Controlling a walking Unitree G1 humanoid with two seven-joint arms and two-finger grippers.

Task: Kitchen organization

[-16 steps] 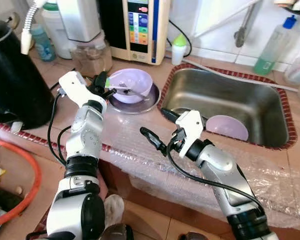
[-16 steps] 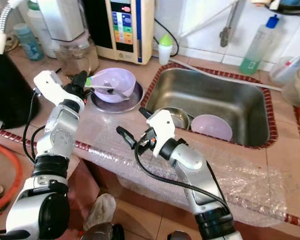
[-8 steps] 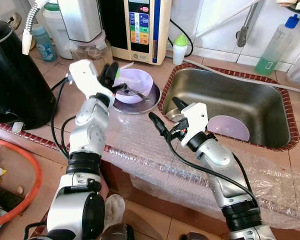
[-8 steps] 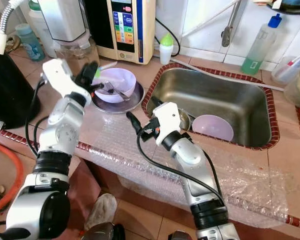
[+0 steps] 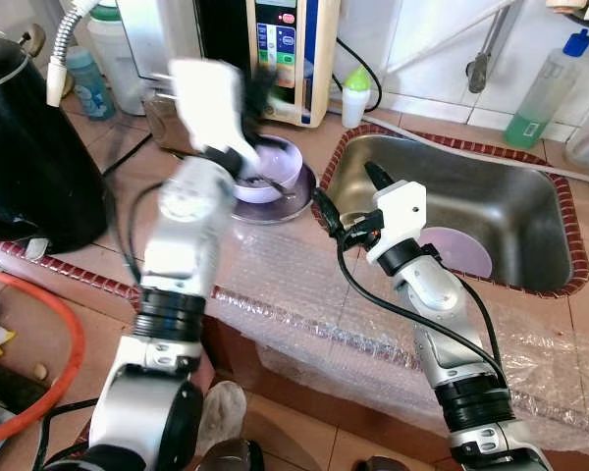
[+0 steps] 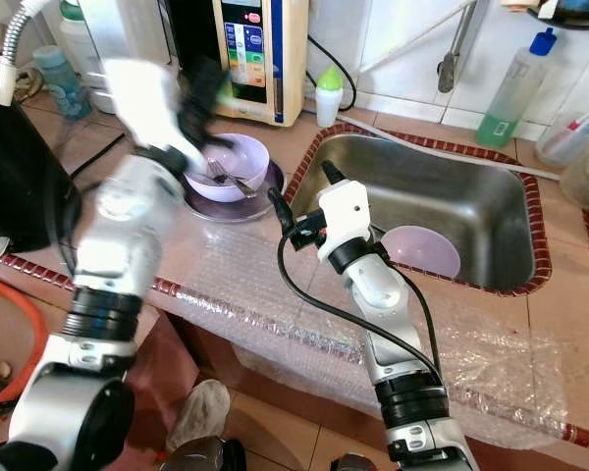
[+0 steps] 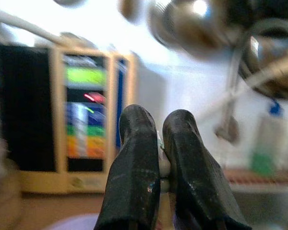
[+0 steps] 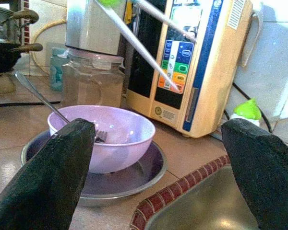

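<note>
A purple bowl (image 5: 275, 169) with a fork and a spoon (image 8: 38, 93) in it sits on a metal plate (image 5: 296, 198) left of the sink (image 5: 530, 280). My left gripper (image 5: 260, 86) is raised above the bowl, blurred, in front of the water machine (image 5: 287, 49). It is shut on a pair of pale chopsticks (image 8: 134, 45) with a green end; a bit of them shows between its fingers (image 7: 134, 167). My right gripper (image 5: 348, 191) is open at the sink's near left corner, facing the bowl (image 8: 105, 134). A second purple bowl (image 5: 463, 251) lies in the sink.
A black kettle (image 5: 25, 147) stands at the left. A glass jar (image 8: 93, 81), a green-capped bottle (image 5: 353, 93) and a soap bottle (image 5: 540, 88) line the back. Bubble wrap (image 5: 304, 294) covers the counter's front edge. An orange hoop (image 5: 71, 339) lies low left.
My left gripper rose from beside the bowl, up and to the right, carrying the chopsticks. My right gripper moved up and back toward the sink's corner and the bowl.
</note>
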